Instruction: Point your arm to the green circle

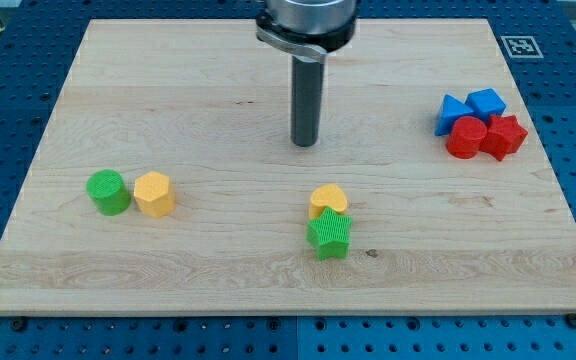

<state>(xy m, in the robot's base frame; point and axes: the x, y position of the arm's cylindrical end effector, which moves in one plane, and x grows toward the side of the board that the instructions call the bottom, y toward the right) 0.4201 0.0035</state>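
Observation:
The green circle (pixel 108 192) is a round green block at the view's left, touching a yellow hexagon block (pixel 154 193) on its right side. My tip (pixel 305 143) rests on the board near the middle, above centre. It is far to the right of the green circle and a little higher in the view. It touches no block.
A yellow heart (pixel 328 200) sits just above a green star (pixel 329 235) below my tip. At the view's right stand a blue triangle (pixel 452 111), a blue cube (pixel 485 103), a red cylinder (pixel 465 137) and a red star-like block (pixel 505 136). The wooden board (pixel 218 70) lies on a blue table.

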